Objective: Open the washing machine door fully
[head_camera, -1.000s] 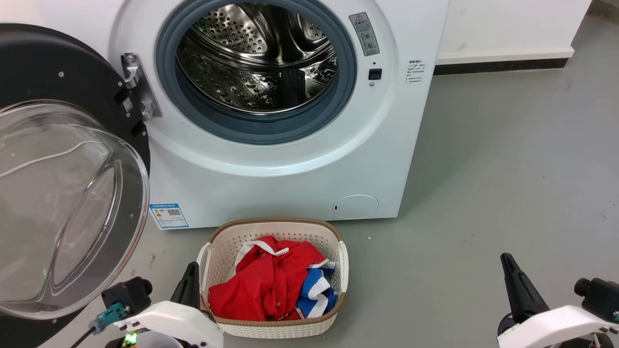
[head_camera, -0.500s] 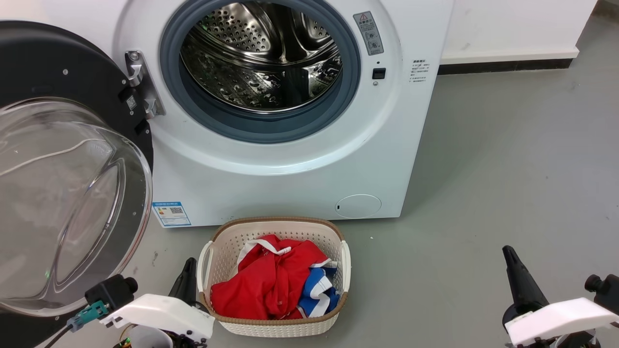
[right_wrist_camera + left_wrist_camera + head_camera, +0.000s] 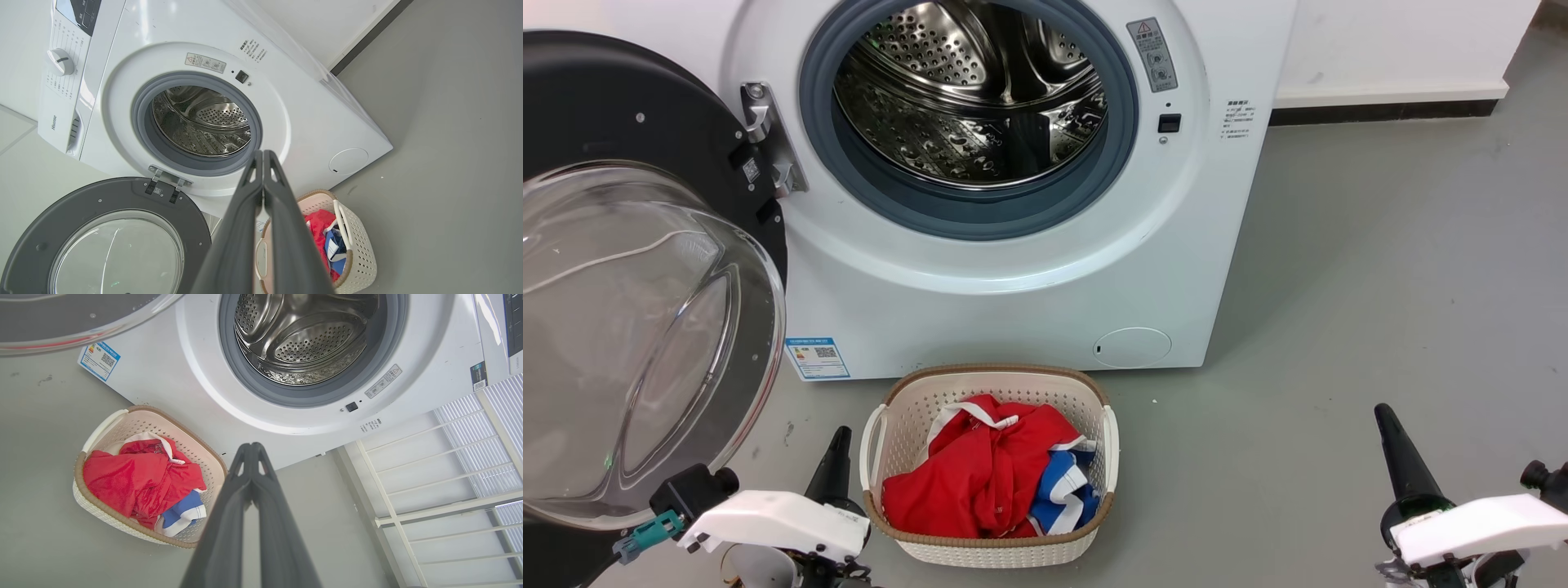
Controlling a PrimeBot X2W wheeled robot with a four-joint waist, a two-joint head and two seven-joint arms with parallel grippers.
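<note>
Head view: the washing machine door (image 3: pixel 605 98) is being shown wide open at left, above the left gripper (image 3: pixel 838 439). It and the right gripper (image 3: pixel 1383 416) are being held pinched together, empty.

A smooth grey floor (image 3: pixel 1380 286) ran across the lower and right parts of the head view, evenly and softly lit, with a small dark scuff (image 3: pixel 788 431) at lower left. At upper right stood a white wall (image 3: pixel 1396 41), ending in a white ledge (image 3: pixel 1388 91) above a dark skirting strip (image 3: pixel 1380 112). At the right of the left wrist view, a white barred rack (image 3: pixel 429 473) lay against a ribbed white panel (image 3: pixel 457 420).
</note>
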